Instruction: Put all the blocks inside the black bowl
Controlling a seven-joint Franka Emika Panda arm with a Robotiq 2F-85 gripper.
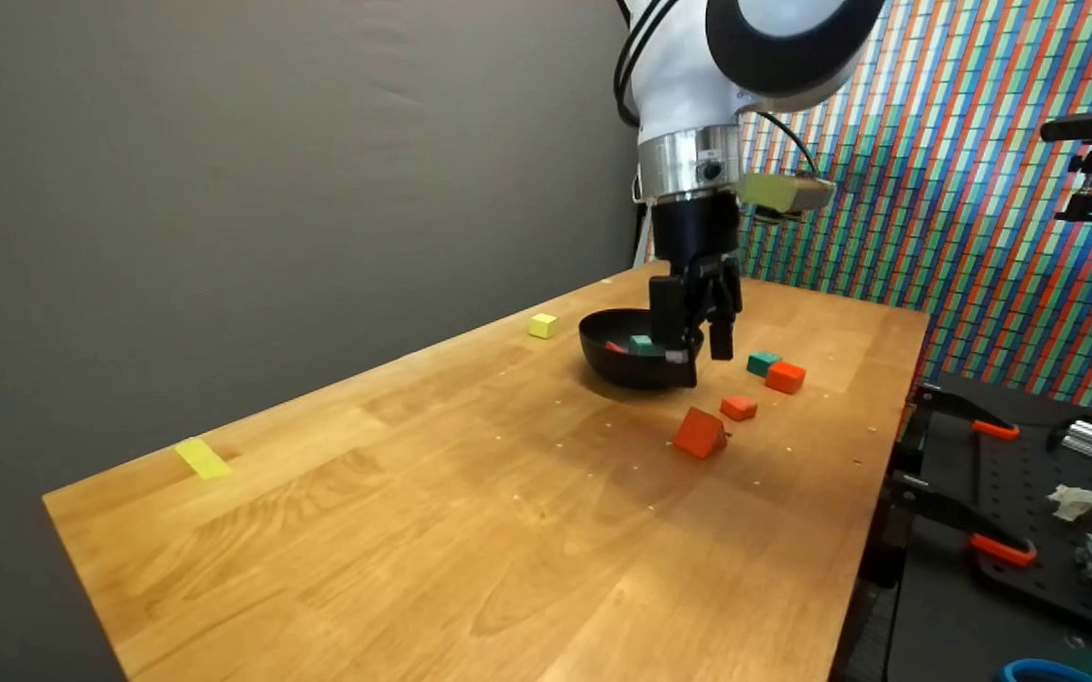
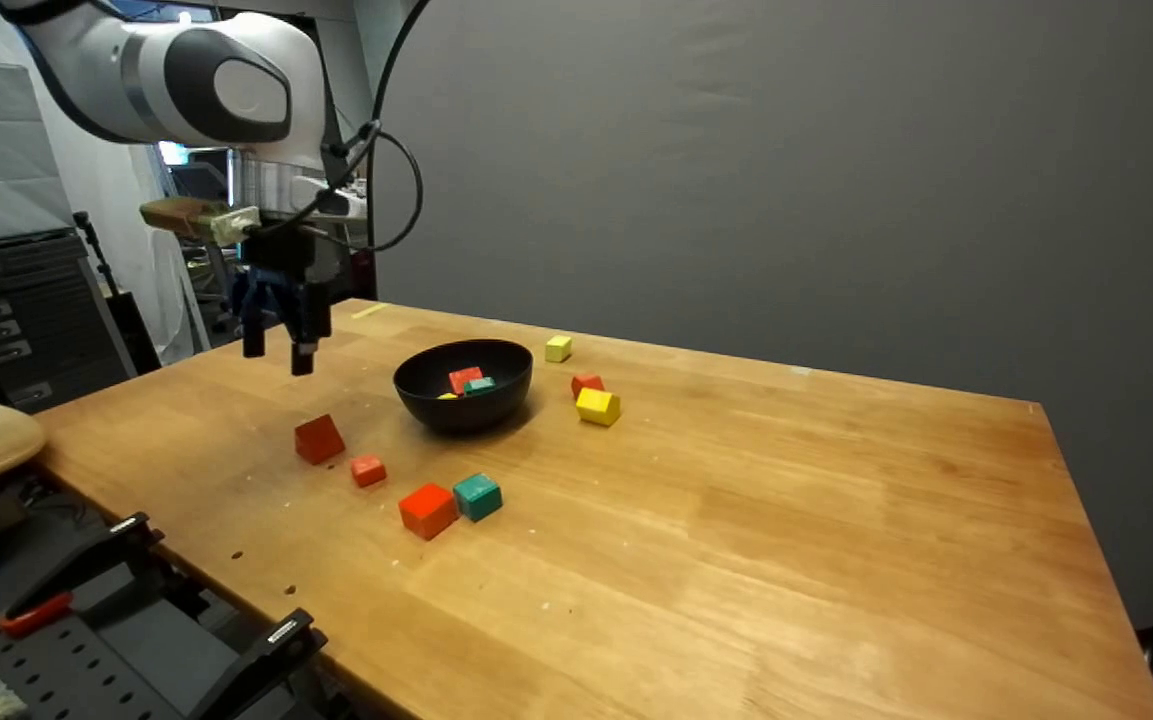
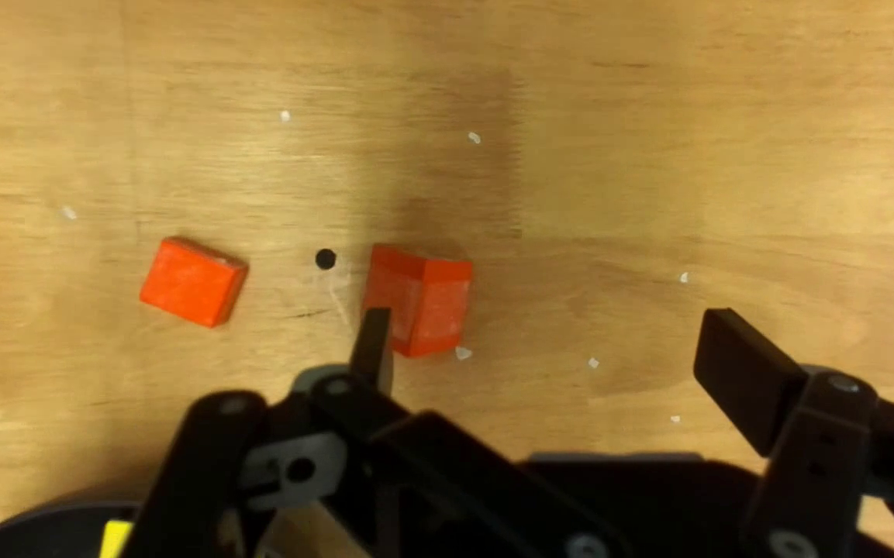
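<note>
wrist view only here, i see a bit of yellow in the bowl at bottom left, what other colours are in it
Observer: In an exterior view, a red block and a green block also show inside the black bowl.
Operator: any green outside it
Observer: Yes, both exterior views show a second green block on the table, beside an orange-red block.
Operator: and yellow
Observer: Two on the table: a pale yellow block and a deeper yellow block.

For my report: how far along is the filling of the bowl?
Done: a red block, green block and yellow block in the black bowl. In hand: nothing; the jaws stand open. Left on the table: four red blocks, two yellow blocks, another green block.
</note>
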